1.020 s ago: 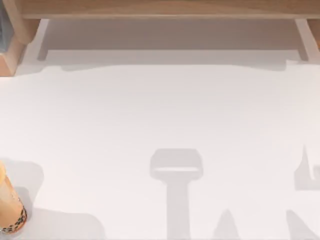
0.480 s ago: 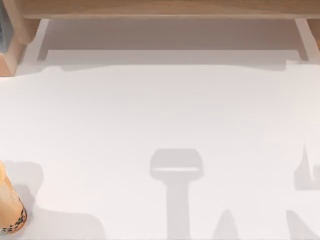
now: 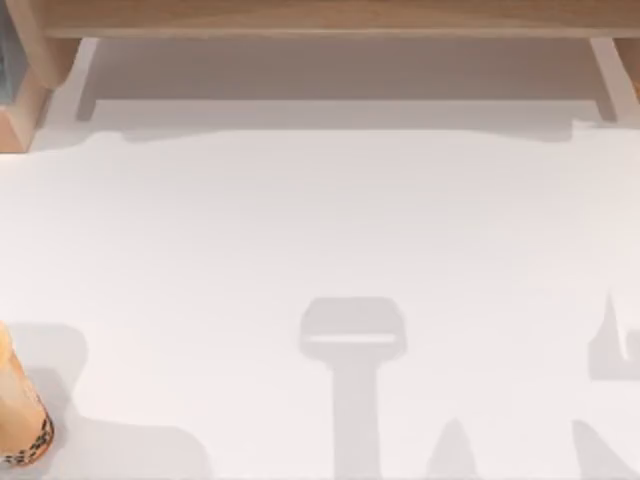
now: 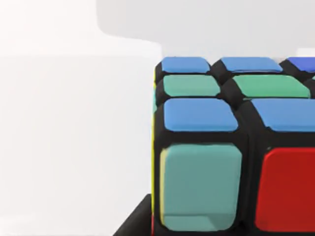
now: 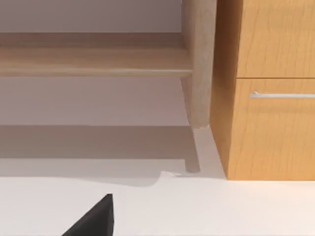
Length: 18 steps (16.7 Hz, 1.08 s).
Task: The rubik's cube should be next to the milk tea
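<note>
The rubik's cube [image 4: 231, 147] looms very close in the left wrist view, with blue, green, teal and red stickers on a black frame. A dark finger [image 4: 135, 223] of my left gripper lies against the cube's yellow side, and the gripper looks shut on the cube above the white table. The milk tea [image 3: 18, 420] stands at the near left corner of the top view, a tan-orange cup with dark pearls at its base, partly cut off by the edge. One dark fingertip [image 5: 93, 219] of my right gripper shows low in the right wrist view, over bare table.
A wooden shelf unit [image 3: 320, 20] runs along the far edge of the table, with its legs at both ends. The right wrist view faces a wooden cabinet [image 5: 270, 98] with a metal drawer handle. Arm and camera shadows fall on the near half of the white table [image 3: 320, 230].
</note>
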Tool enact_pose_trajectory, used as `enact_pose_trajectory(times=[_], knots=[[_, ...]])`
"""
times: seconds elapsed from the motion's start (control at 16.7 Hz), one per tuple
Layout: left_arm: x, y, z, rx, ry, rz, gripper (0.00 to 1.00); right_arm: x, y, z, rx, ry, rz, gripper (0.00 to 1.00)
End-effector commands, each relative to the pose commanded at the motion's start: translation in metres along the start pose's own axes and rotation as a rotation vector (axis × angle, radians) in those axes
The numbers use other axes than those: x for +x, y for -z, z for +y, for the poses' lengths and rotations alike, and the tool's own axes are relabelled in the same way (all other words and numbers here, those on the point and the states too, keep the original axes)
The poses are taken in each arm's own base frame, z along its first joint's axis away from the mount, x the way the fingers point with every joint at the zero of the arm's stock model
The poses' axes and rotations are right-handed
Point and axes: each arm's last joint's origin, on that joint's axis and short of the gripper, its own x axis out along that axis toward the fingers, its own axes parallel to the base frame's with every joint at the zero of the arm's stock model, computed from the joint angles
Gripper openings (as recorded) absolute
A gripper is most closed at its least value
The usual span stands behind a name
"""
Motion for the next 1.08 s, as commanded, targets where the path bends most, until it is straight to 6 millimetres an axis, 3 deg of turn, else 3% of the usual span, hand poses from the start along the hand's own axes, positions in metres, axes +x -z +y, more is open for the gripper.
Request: enact_pose_trajectory(times=[0.3, 0.54, 1.08], knots=[[0.022, 0.006, -0.002, -0.003, 0.053, 0.076, 0.0, 0.0, 0.0, 0.0, 0.0, 0.0, 0.0, 1.0], [0.022, 0.006, -0.002, -0.003, 0.053, 0.077, 0.0, 0.0, 0.0, 0.0, 0.0, 0.0, 0.0, 1.0], [0.022, 0.006, -0.002, -0.003, 0.053, 0.077, 0.68, 0.0, 0.0, 0.0, 0.0, 0.0, 0.0, 1.0]])
